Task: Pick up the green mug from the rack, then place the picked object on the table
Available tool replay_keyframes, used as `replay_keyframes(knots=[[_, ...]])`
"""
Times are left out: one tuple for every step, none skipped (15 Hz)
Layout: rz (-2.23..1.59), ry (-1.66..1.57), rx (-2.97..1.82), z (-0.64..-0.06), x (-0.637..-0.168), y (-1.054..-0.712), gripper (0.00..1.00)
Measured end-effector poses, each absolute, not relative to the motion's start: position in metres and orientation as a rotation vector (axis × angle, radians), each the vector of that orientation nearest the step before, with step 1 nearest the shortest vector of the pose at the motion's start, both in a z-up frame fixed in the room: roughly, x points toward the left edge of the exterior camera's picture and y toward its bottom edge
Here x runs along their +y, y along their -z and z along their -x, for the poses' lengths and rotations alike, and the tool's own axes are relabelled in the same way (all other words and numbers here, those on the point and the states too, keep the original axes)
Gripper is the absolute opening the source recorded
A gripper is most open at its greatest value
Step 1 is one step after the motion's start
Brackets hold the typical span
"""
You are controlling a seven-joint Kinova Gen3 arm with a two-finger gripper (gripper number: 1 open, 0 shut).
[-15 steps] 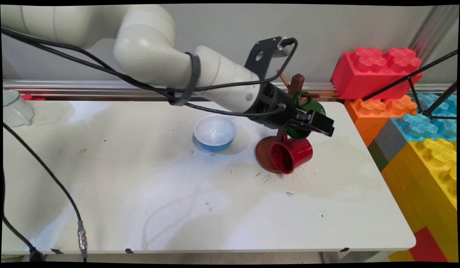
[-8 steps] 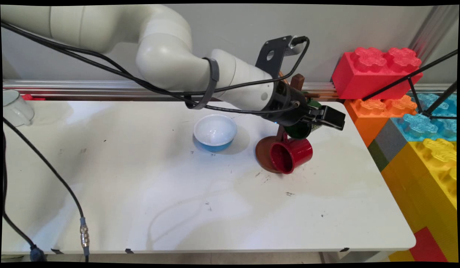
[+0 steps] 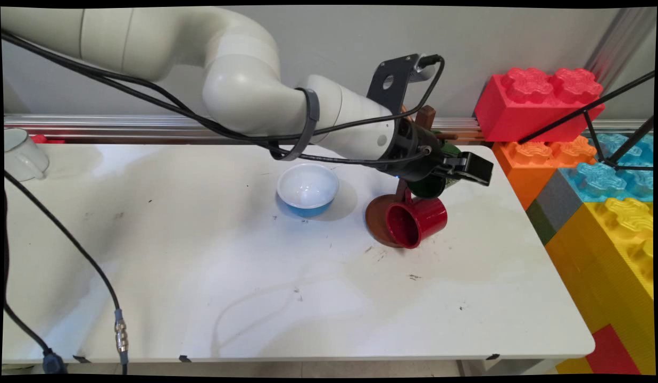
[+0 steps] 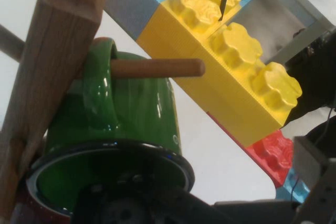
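Observation:
A wooden mug tree [image 3: 425,115] stands on a round brown base [image 3: 375,217] at the table's right rear. A red mug [image 3: 416,222] hangs low on it, mouth toward the camera. Just above, a green mug [image 3: 429,187] hangs by its handle on a peg, and my gripper [image 3: 456,173] is open around its rim. In the hand view the green mug [image 4: 131,114] fills the lower left with the wooden post [image 4: 52,77] beside it. The peg [image 4: 157,68] passes through the handle, and my gripper [image 4: 184,195] straddles the dark rim at the bottom.
A blue bowl [image 3: 307,189] with a white inside sits left of the mug tree. A white mug [image 3: 20,154] stands at the far left rear. Large toy blocks, red [image 3: 536,101] and yellow [image 3: 621,234], are stacked past the table's right edge. Black cables hang at the left.
The hand has moved right along the mug tree, with the green mug still on its peg. Most of that shift came in the first half second. The red mug and bowl have not moved.

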State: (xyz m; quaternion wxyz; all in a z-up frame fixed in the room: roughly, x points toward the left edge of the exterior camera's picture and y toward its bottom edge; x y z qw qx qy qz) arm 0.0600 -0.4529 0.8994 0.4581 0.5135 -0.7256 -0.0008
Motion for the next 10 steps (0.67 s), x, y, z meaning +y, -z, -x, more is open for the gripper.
replay_keyframes(knots=[[-1.266,-0.001,-1.787,-0.060,-0.453,-0.900,0.00],[-1.270,-0.007,-1.787,-0.061,-0.454,-0.900,0.00],[-1.275,-0.013,-1.787,-0.062,-0.454,-0.899,0.00],[-1.280,-0.018,-1.789,-0.063,-0.454,-0.899,0.00],[-1.284,-0.022,-1.790,-0.064,-0.455,-0.899,0.00],[-1.291,-0.026,-1.791,-0.066,-0.455,-0.898,0.00],[-1.297,-0.030,-1.792,-0.067,-0.455,-0.897,0.00],[-1.303,-0.033,-1.793,-0.069,-0.455,-0.897,0.00],[-1.309,-0.035,-1.793,-0.071,-0.454,-0.897,0.00],[-1.314,-0.036,-1.794,-0.072,-0.454,-0.896,0.00]])
